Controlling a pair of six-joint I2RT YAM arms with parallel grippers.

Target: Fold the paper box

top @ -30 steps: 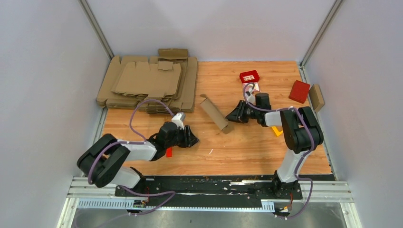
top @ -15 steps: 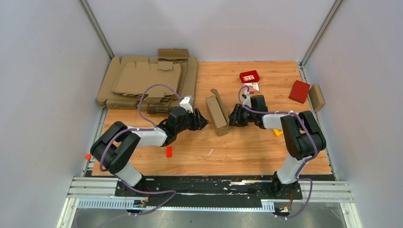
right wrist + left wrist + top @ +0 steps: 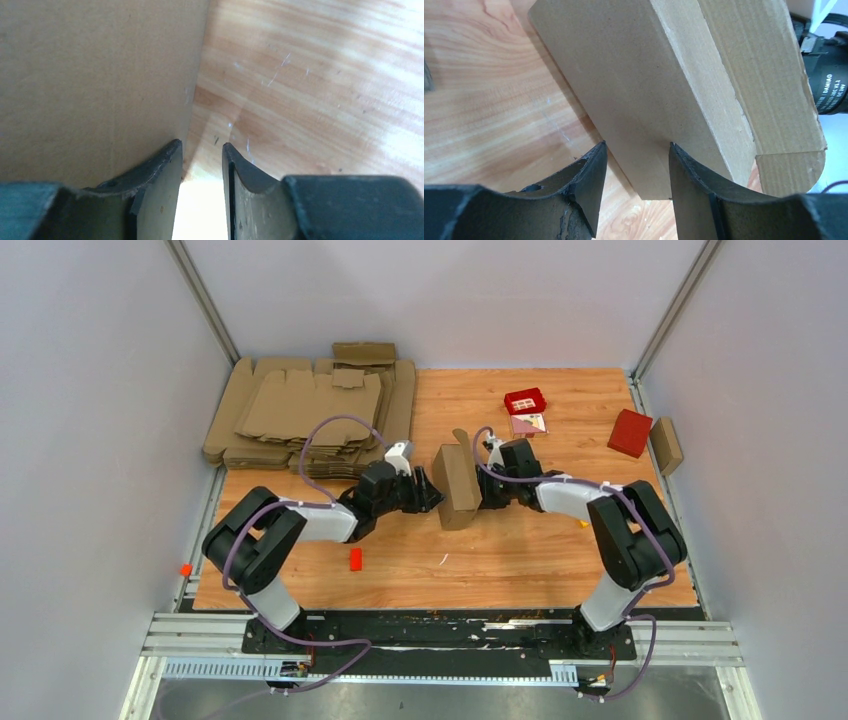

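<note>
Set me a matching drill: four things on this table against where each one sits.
Things:
1. paper box
2. stack of flat cardboard
3. plain red box
4. small red scrap

Places:
A. back left corner
B. far right edge
C. front, left of centre
D. centre

Pairs: 1-D, 2-A, 3-B, 4-C

The paper box [image 3: 456, 483] blocks the gap between left pincer [image 3: 432, 494] and right pincer [image 3: 484, 491].
</note>
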